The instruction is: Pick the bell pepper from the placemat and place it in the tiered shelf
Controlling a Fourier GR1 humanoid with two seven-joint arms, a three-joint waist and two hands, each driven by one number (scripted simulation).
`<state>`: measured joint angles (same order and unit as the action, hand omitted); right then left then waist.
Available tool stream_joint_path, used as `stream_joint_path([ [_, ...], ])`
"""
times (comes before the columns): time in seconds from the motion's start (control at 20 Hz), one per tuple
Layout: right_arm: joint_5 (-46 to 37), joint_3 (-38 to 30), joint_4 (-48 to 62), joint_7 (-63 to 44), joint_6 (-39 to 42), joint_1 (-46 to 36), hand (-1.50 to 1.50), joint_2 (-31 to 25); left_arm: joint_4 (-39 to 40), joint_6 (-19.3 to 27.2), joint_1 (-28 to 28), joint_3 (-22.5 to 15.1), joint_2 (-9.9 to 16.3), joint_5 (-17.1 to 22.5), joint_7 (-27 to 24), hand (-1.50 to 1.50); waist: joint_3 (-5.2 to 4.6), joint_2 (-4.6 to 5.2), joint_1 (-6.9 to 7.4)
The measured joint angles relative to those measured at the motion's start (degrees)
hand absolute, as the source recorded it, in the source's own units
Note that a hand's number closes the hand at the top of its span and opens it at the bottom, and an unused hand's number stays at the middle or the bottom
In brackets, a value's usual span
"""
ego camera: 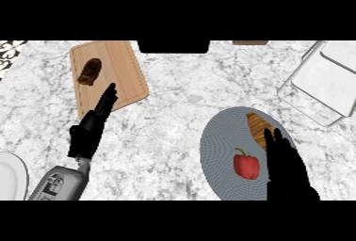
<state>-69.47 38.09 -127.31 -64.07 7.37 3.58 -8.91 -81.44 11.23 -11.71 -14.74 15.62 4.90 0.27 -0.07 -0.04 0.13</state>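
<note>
Hovering just right of the bell pepper (246, 165) on the placemat (219, 141), the right hand (287, 172) — fingers straight, holding nothing.

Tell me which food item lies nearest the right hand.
The red bell pepper on the grey placemat, just left of the right hand. The dark brown item lies far off on the cutting board.

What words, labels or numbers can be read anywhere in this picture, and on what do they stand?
None can be read.
The grey left forearm bears small dark marks, too blurred to read.
The bell pepper, placemat, cutting board and tiered shelf show no writing.
</note>
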Motion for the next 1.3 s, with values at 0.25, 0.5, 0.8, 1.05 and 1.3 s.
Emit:
stream_joint_path([
  [0.25,-2.92,-0.6,2.46,0.89,1.49,-0.1,-1.5,4.0,-0.15,-1.46,0.93,1.21,0.03,-0.16,-0.15,0.0,0.04,0.0,-0.1],
  [0.5,-5.25,-0.26,3.22,2.42,1.25,3.28,-1.5,5.27,-0.91,-1.14,0.57,1.32,-1.6,-2.03,1.03,0.0,0.06,-0.02,-0.27],
  [0.8,-4.95,-3.15,6.13,2.6,2.2,0.68,-1.5,7.53,-1.55,-2.12,0.39,2.35,-2.36,-3.0,2.23,0.0,0.06,0.02,-0.16],
  [1.05,-5.23,-4.37,9.36,3.39,1.26,1.1,-1.5,8.33,-0.22,-3.18,1.33,3.4,-3.18,-3.81,0.2,0.0,0.06,0.03,-0.18],
  [1.3,-5.89,-4.47,11.96,4.13,-0.14,2.8,-1.5,8.52,0.27,-4.1,0.96,4.75,-3.88,-4.66,0.17,0.0,0.08,0.02,-0.2],
])
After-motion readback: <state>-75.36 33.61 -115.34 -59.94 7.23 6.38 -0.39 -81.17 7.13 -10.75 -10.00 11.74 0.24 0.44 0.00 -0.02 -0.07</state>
